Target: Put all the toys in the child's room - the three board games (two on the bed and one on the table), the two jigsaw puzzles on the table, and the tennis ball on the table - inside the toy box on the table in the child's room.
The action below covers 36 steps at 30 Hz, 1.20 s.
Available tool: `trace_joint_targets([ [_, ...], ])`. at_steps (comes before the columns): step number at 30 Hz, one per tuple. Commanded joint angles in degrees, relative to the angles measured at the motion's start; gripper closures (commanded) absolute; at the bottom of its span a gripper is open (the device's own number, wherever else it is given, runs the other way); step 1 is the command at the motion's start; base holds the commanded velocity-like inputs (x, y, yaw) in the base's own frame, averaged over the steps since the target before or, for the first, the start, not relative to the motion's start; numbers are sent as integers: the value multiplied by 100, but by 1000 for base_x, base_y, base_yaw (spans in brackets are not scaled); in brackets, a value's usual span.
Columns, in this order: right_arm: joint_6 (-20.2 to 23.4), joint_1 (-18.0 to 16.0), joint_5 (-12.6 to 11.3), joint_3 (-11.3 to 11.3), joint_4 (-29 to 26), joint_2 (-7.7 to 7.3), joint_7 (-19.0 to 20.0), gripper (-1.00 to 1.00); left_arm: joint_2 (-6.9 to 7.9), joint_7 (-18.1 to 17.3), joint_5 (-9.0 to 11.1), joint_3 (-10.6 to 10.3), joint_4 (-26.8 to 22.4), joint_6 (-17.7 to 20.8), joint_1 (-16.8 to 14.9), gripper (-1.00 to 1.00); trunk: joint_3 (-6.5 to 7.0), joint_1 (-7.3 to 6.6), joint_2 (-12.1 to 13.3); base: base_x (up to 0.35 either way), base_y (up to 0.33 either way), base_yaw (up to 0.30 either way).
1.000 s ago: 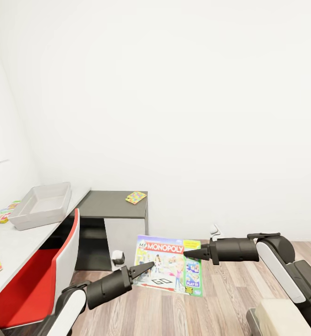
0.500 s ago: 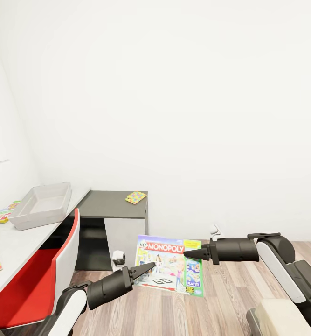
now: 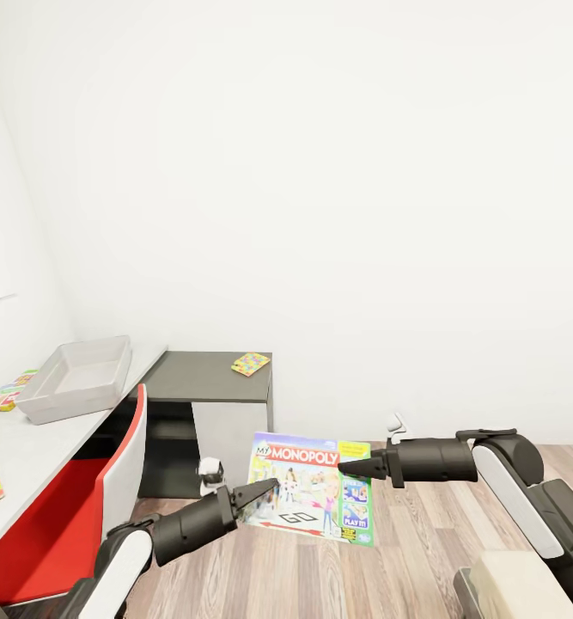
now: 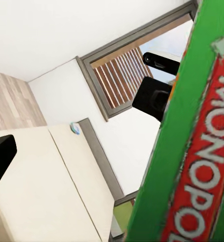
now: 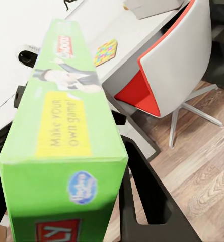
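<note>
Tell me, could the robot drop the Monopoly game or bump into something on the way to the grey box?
It might. The Monopoly box is wide and hangs in the air, pinched at its edge by the right gripper alone, so it could tilt or slip out. The red chair stands between the robot and the toy box, so the game or an arm could hit it.
</note>
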Motion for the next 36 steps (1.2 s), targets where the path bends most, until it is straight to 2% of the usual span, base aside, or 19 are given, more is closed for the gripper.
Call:
trace_joint_targets([
  [1,22,-4,-1,4,1,-3,14,100,28,-1,40,51,-4,42,-6,-100,-2,2,-4,0,0,0],
  [2,22,-4,-1,4,1,-3,14,100,28,-1,40,51,-4,42,-6,-100,-2,2,-4,0,0,0],
  [6,22,-4,-1,4,0,-3,14,100,95,-12,60,261,-18,82,-14,-100,-2,2,-4,0,0,0],
  [10,22,-4,0,4,1,-3,14,100,143,-16,62,346,-23,105,-29,-100,-2,2,-4,0,0,0],
  [20,22,-4,0,4,0,-10,14,100,273,-20,74,409,-6,124,-150,-100,-2,2,-4,0,0,0],
  [36,22,-4,0,4,0,-10,14,100,308,-6,43,414,46,171,-280,-100,-2,2,-4,0,0,0],
])
